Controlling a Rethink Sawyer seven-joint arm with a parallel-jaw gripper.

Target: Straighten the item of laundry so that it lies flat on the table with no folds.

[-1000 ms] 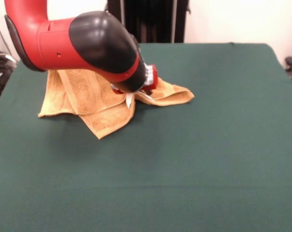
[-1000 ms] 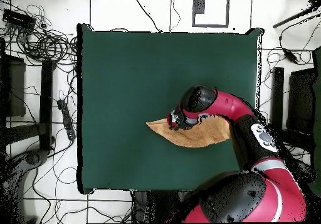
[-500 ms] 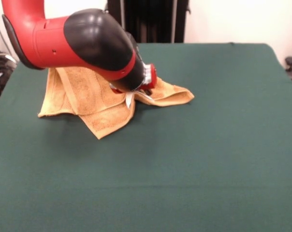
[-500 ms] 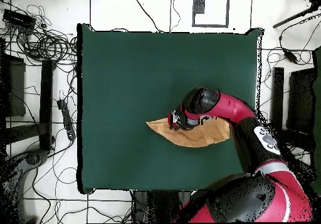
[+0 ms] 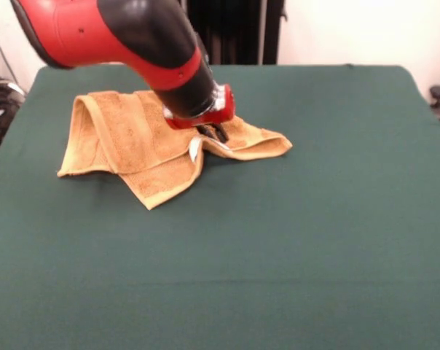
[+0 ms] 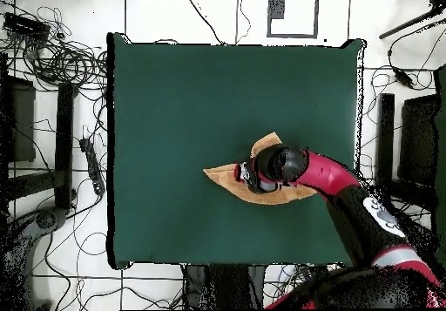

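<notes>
The mustard-yellow towel (image 5: 143,149) lies crumpled and folded over itself near the middle of the green table (image 5: 315,219). One flap points toward the front, and a small white tag (image 5: 194,150) shows at its middle. My gripper (image 5: 214,133) comes down from the red and black arm onto the towel's right fold, just above the tag. Its tips are at the cloth, and the towel looks no higher there. In the overhead view the towel (image 6: 225,177) sticks out to the left of the gripper (image 6: 246,175), on the table (image 6: 174,107). The arm hides much of the towel there.
The red and black arm (image 5: 132,44) hangs over the towel's back part. Cables and stands (image 6: 61,72) lie on the floor round the table. The table's far edge (image 5: 315,67) runs behind the towel.
The arm's elbow has risen and swung, so more of the towel's back shows. The gripper stays at almost the same spot on the right fold. The towel has not moved.
</notes>
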